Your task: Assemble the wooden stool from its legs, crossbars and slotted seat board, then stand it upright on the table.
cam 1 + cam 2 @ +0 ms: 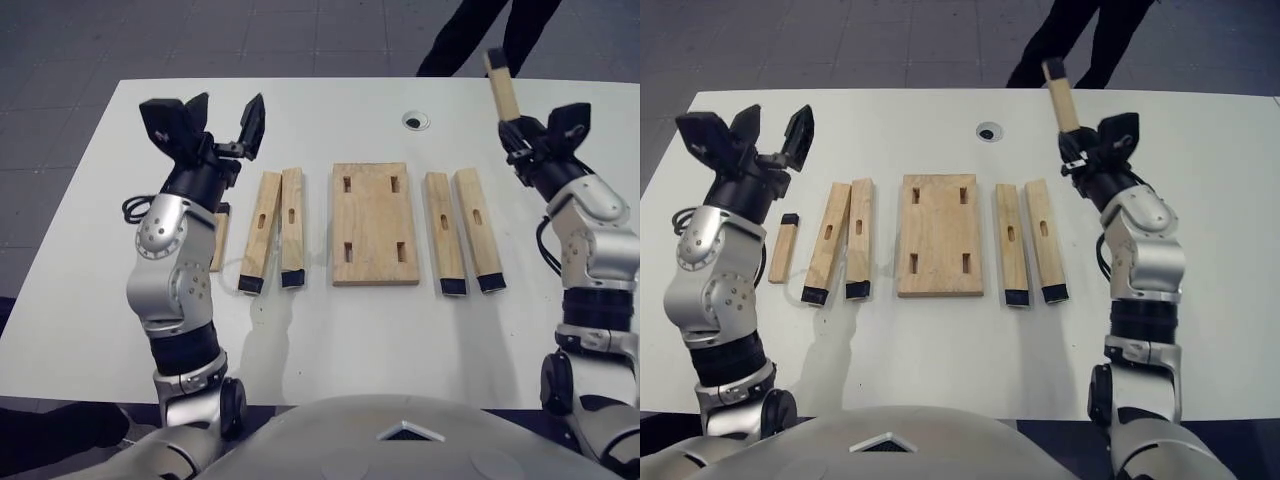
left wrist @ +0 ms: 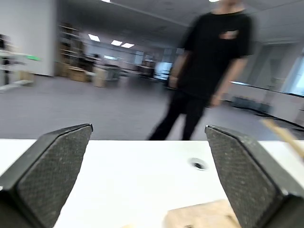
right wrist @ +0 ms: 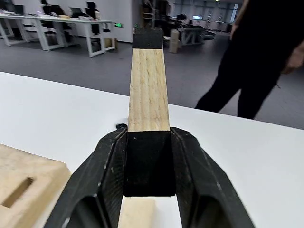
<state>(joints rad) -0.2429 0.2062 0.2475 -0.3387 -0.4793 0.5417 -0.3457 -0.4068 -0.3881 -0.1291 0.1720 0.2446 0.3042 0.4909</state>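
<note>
Four legs (image 1: 291, 228) lie flat on the table (image 1: 400, 340), one pair just left of the seat board (image 1: 368, 223) and the other pair (image 1: 444, 233) just right of it. None is braced, so your main risk is that a leg slides or turns when you press a crossbar end into its slot; pin it with the free arm before you push. Your right claw (image 1: 540, 125) pinches one crossbar (image 1: 500, 85) by its lower end, raised over the table's far right part, with most of the bar standing up past the fingers. Gripped so near the end, it could, in my judgement, pivot between the pads under side load and meet the slot crooked, then jam or slip out. A second crossbar (image 1: 783, 247) lies close beside your left forearm, left of the legs, and a careless sweep of that arm could knock it toward the edge. Your left claw (image 1: 215, 125) hangs above the table's left side with its fingers spread wide, holding and touching nothing. Nothing is joined yet, so you are at the very first fitting.
</note>
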